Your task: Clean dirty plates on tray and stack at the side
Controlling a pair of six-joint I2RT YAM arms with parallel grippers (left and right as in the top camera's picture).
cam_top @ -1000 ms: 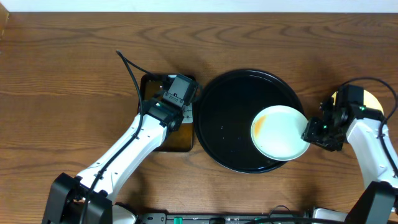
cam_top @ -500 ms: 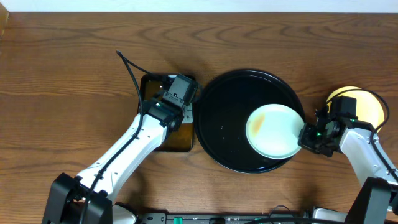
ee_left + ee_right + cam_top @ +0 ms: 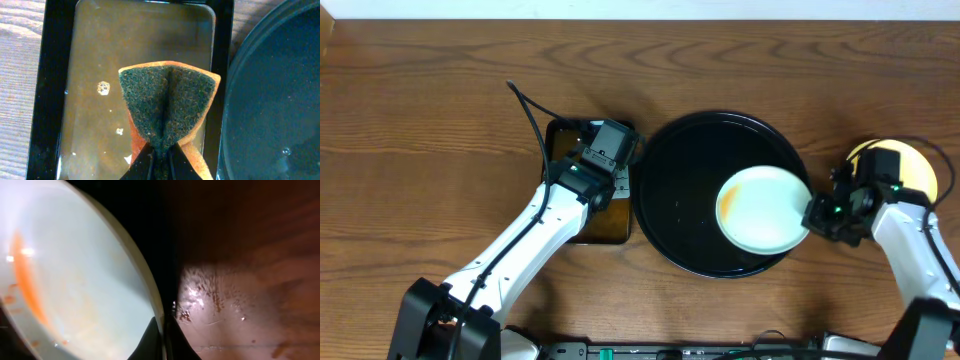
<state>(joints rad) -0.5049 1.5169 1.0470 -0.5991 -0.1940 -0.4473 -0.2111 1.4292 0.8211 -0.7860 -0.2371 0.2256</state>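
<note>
A pale mint plate (image 3: 760, 208) with an orange smear at its left lies over the right part of the round black tray (image 3: 685, 180). My right gripper (image 3: 814, 213) is shut on the plate's right rim; in the right wrist view the plate (image 3: 65, 280) fills the left and the fingers pinch its rim (image 3: 161, 340). A cream-yellow plate (image 3: 912, 168) lies on the table to the right, partly hidden by the right arm. My left gripper (image 3: 160, 159) is shut on a green-and-orange sponge (image 3: 167, 102) over the rectangular pan.
The rectangular dark pan (image 3: 575, 225) with brownish water (image 3: 95, 100) sits left of the tray, touching its rim. A black cable (image 3: 530, 110) rises from the left arm. Wet spots lie on the wood (image 3: 210, 300) right of the tray.
My right gripper has drawn the mint plate a little to the left, further onto the tray, then held. The left arm has not moved.
</note>
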